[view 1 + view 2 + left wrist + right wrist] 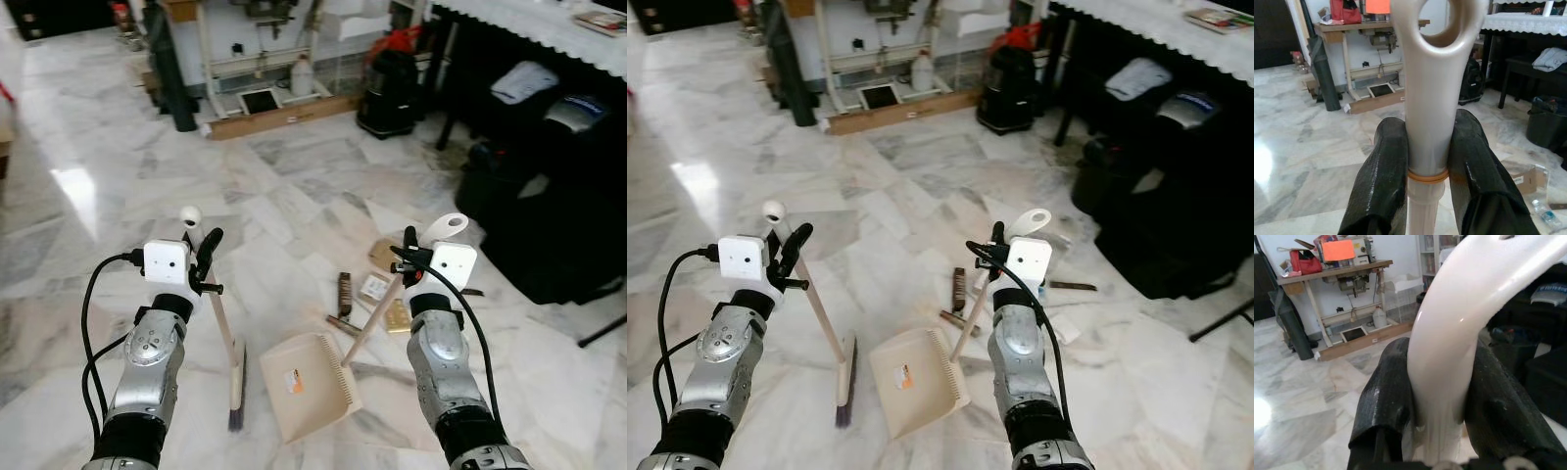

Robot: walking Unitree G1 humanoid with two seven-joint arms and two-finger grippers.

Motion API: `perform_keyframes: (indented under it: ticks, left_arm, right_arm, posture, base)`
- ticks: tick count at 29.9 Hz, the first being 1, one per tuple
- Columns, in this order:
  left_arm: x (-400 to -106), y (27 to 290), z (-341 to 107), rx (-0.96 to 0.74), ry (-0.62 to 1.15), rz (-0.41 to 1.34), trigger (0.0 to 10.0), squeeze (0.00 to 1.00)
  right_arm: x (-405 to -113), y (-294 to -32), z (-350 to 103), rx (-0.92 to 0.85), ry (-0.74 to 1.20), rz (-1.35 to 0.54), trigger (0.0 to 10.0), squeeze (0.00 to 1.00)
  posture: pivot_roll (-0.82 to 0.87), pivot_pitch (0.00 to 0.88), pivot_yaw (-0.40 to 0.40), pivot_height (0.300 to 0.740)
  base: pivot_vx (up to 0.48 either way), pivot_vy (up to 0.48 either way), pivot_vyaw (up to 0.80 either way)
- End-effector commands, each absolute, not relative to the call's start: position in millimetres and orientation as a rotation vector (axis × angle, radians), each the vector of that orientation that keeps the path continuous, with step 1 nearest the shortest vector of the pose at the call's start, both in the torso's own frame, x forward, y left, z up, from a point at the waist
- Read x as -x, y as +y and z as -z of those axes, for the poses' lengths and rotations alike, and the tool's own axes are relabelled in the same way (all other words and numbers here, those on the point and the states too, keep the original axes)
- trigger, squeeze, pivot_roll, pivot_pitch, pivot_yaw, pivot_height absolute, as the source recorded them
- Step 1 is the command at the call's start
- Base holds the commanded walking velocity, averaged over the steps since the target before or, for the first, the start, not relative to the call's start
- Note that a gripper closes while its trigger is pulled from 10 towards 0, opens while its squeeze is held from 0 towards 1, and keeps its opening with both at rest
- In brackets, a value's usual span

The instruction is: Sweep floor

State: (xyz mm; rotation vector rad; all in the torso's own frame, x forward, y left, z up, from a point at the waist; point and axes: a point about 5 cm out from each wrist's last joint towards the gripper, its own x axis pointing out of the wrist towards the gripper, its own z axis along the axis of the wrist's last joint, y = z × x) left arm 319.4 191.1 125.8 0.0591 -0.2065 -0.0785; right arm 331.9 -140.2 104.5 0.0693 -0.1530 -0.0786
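My left gripper is shut on the cream handle of a broom. The handle slopes down to the dark bristles, which rest on the marble floor. My right gripper is shut on the white handle of a cream dustpan, which lies flat on the floor between my arms. Litter lies just beyond the pan: a brown strip, a small white card and a yellowish scrap. In the left wrist view both fingers press the handle just below its looped end.
Black bags and a dark table with a white cloth stand along the right. Farther back are a black vacuum, a wooden board under a sewing table, and a dark rolled bundle. Open marble floor stretches to the left.
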Motion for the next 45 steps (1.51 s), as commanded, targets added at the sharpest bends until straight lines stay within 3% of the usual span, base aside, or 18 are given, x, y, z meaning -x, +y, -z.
perform_keyframes:
  ticks: [1,28,36,45]
  left_arm:
    - [-320,190,-136,-0.072,-0.252,0.084,10.0,0.00]
    - [-319,191,-134,-0.066,-0.246,0.073,10.0,0.00]
    - [-318,193,-135,-0.067,-0.249,0.064,10.0,0.00]
    - [-318,195,-136,-0.070,-0.257,0.051,10.0,0.00]
  right_arm:
    - [-335,-136,-114,-0.074,-0.197,0.068,10.0,0.00]
    - [-334,-138,-110,-0.077,-0.167,0.072,10.0,0.00]
    - [-333,-140,-112,-0.070,-0.181,0.076,10.0,0.00]
    - [-332,-146,-114,-0.067,-0.199,0.116,10.0,0.00]
  posture:
    - [-0.06,0.060,-0.028,0.740]
    - [-0.06,0.088,-0.032,0.740]
    - [-0.06,0.089,-0.032,0.740]
    - [-0.06,0.086,-0.029,0.740]
  base:
    - [0.330,0.000,0.00]
    - [0.329,0.000,0.00]
    - [0.321,0.000,-0.38]
    - [0.000,0.000,0.00]
